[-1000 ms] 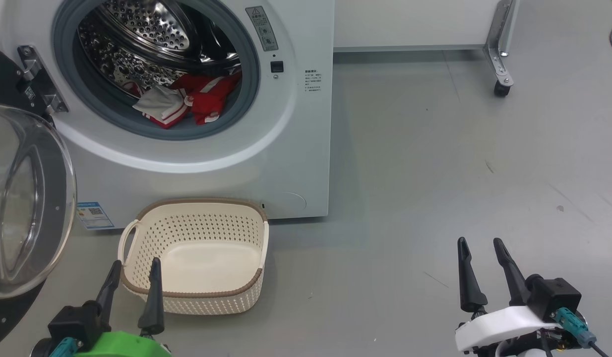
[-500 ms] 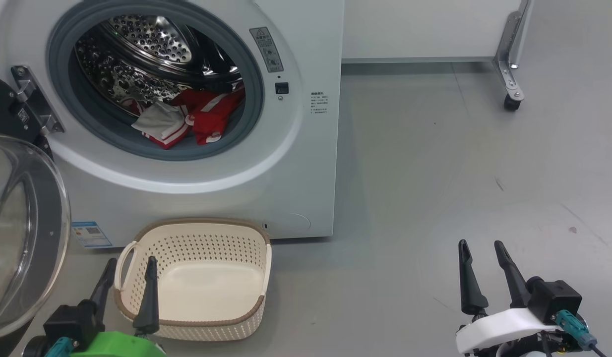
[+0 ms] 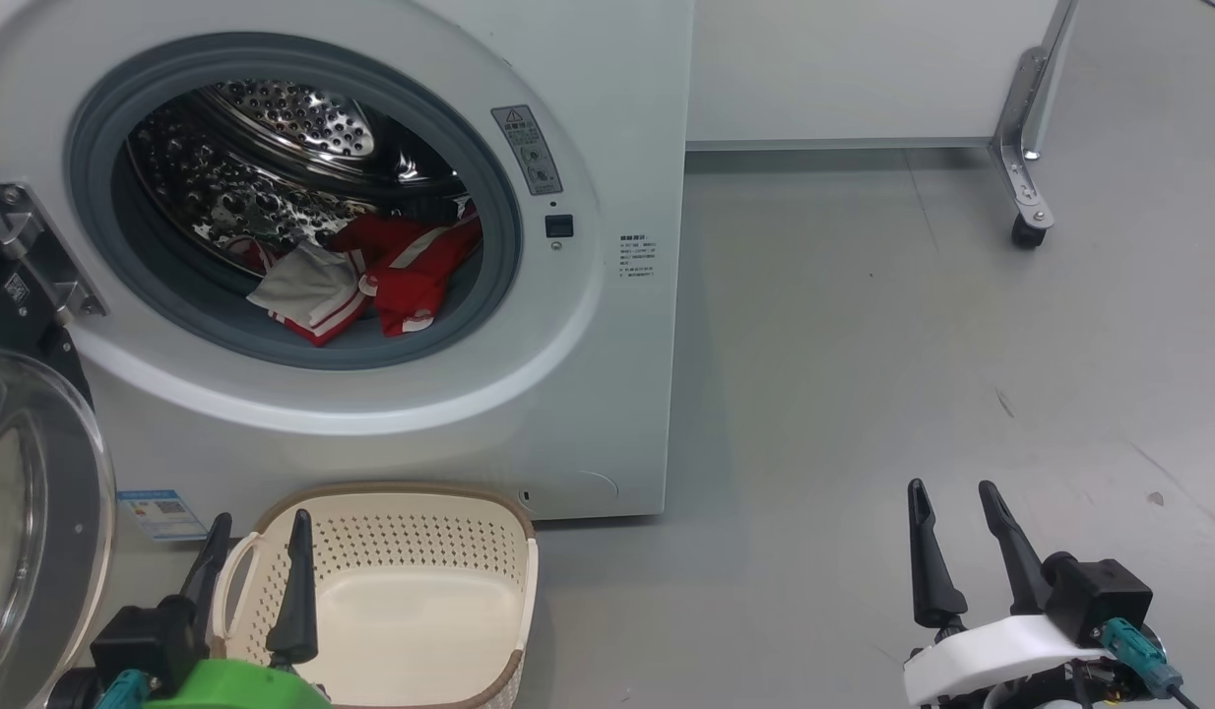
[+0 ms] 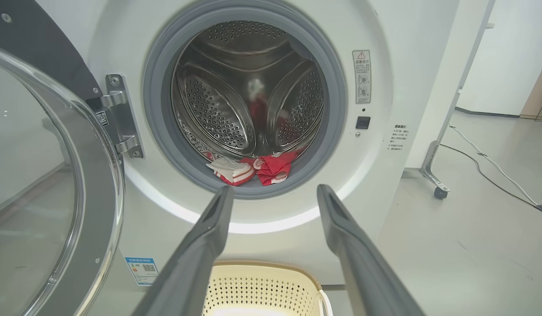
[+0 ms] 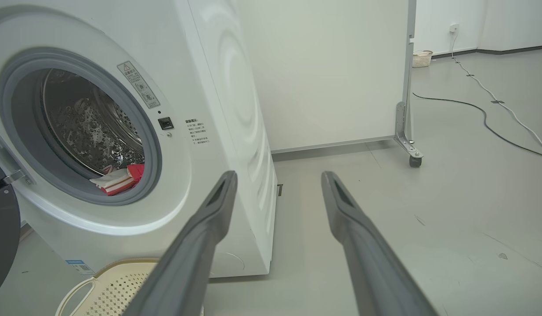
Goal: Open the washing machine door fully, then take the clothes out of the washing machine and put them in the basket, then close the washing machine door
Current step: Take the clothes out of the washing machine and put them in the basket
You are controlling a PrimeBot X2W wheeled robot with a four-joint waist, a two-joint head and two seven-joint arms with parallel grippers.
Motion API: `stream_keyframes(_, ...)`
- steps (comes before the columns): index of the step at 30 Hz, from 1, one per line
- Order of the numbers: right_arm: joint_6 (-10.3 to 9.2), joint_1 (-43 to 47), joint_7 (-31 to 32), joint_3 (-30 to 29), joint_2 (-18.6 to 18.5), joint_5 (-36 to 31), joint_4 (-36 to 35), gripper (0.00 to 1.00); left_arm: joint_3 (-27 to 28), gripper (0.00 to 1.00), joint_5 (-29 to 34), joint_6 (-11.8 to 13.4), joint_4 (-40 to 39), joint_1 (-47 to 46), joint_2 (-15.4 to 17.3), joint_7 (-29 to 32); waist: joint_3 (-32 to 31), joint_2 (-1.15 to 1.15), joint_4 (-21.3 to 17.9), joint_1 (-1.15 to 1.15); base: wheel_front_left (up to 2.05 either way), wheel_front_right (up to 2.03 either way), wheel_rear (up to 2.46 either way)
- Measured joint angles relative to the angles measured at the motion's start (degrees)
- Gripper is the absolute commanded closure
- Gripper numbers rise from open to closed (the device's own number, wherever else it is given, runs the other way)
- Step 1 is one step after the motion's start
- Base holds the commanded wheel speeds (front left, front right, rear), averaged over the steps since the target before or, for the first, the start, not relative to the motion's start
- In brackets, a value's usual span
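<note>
Left, right jaws apart, empty.

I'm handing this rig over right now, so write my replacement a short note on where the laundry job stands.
Left gripper: open, empty, at the left side of the small cream perforated plastic basket.
Right gripper: open, empty, over the grey floor, right of the big white front-loading washing machine.
Large round black-rimmed glass door: swung open to the left.
Red white-striped clothes: in the steel drum. Basket: empty, on the floor before the machine.
Done: door opened. Left: clothes into basket, close door.
</note>
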Motion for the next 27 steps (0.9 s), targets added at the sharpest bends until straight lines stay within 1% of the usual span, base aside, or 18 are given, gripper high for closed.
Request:
stream_keyframes(2,0.31,0.0,0.0,0.0,0.0,-0.1,0.0,0.00,-0.1,0.00,0.0,0.0,0.0,0.0,0.0,0.0,0.0,0.00,-0.1,0.00,0.74,-0.74,0.00)
stream_keyframes(13,0.34,0.0,0.0,0.1,0.1,-0.1,0.1,0.00,-0.5,0.00,0.0,0.0,0.0,0.1,0.0,0.1,-0.3,0.00,-0.2,0.00,0.51,-0.51,0.00)
stream_keyframes(27,0.38,0.0,0.0,0.2,0.1,-0.1,0.2,0.00,-0.6,0.00,0.0,0.0,0.0,0.9,0.0,1.0,-0.1,0.00,-0.2,0.00,0.11,-0.11,0.00)
